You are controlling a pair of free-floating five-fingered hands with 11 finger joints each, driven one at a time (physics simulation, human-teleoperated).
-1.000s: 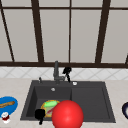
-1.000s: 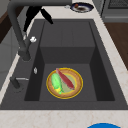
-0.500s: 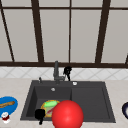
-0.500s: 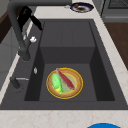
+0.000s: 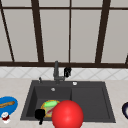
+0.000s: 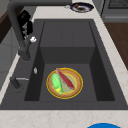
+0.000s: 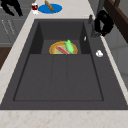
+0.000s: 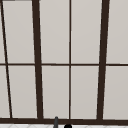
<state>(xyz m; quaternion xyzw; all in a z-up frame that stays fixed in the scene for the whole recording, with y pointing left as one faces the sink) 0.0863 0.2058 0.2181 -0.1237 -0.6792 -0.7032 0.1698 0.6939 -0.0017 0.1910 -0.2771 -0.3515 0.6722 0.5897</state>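
At the very front of the front view, a big red ball is covering part of the sink's near edge. Just to its left the left hand is hanging over the sink's front rim, near the plate; I cannot tell how its fingers are set. In the right side view this hand is floating out past the worktop's edge, near the red cup.

Down in the deeper basin of the dark sink, a yellow-rimmed plate is lying flat on the bottom, carrying a green vegetable and a red one side by side. On the worktop to the left of the sink a blue plate is holding a brown stick-shaped piece of food, and the small red cup is standing just beside it.

Farther back, the dark tap is rising from the rear rim of the sink. The right hand is hovering just to the right of the tap, close to it, with its fingers curling inward around nothing; whether it is touching the tap cannot be told. A small white knob is sitting on the rim near this hand. At the right end of the worktop a dark plate is lying, and behind everything a window with dark bars is standing.
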